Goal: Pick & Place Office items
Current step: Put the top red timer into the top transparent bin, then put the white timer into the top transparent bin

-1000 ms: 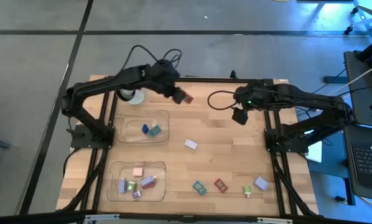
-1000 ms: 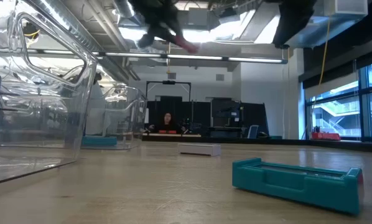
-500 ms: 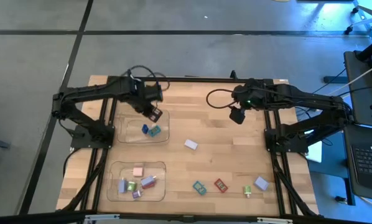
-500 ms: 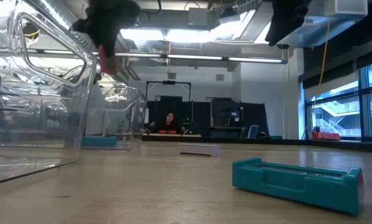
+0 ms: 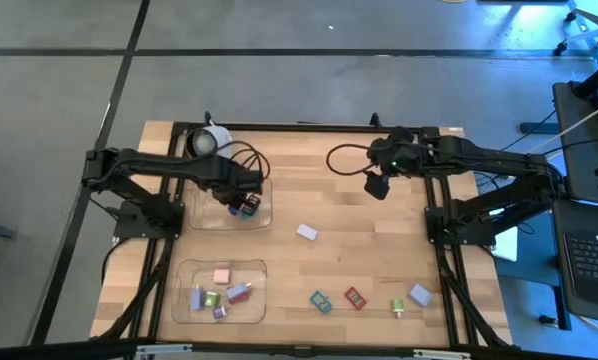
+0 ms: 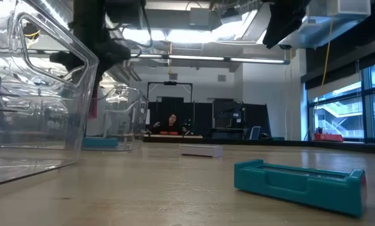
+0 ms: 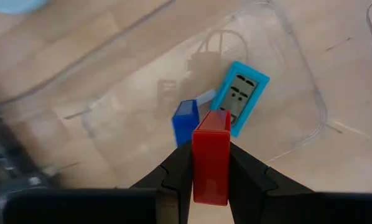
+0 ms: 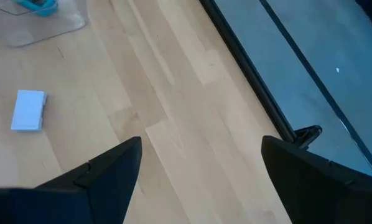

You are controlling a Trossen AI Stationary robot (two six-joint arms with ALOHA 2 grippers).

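Wrist view alone shows left claw [image 7: 211,171] clenching red piece [image 7: 211,155]; right claw [image 8: 198,168] released.

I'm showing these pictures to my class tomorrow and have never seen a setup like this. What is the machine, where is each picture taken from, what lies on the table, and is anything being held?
It is a robot with two dark arms at a wooden table, each ending in a two-finger gripper. One picture looks straight down on the table, one looks level across its top, and two come from cameras on the arms' wrists.

The left gripper is shut on a red piece, held over the upper clear tray. That tray already holds a dark blue piece and a teal piece. The lower clear tray holds several more pieces.

The right gripper waits open above the table, holding nothing. A white piece and a few coloured ones lie loose on the wood. A white cup sits at the far edge.
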